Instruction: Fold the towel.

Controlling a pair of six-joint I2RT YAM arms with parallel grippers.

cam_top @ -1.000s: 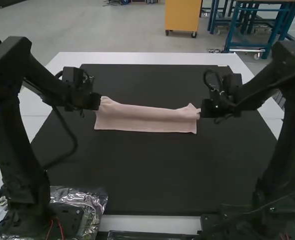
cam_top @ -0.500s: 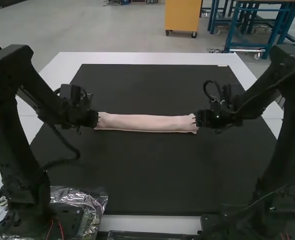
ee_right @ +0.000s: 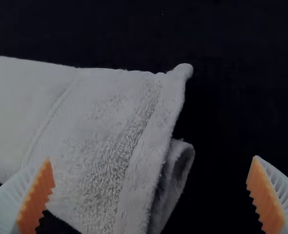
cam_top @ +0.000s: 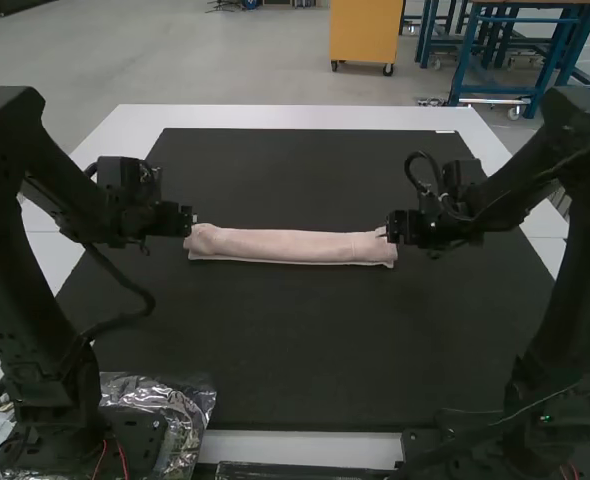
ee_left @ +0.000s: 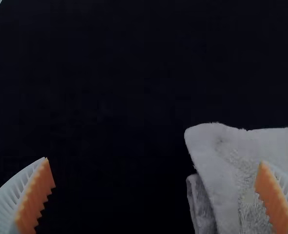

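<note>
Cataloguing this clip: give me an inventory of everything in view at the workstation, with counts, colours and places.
Towel: one, pale pink, folded into a long narrow strip across the mat
Mat: one, black, on the table
Table: one, white, under the mat
Plastic wrap: one crumpled mass, silvery, around the left arm's base
Red wires: at least two, red, at the left arm's base
Arms: two, black, left arm and right arm, at either side
Pincers: two, open, white with orange pads, left pincer and right pincer, at opposite towel ends
</note>
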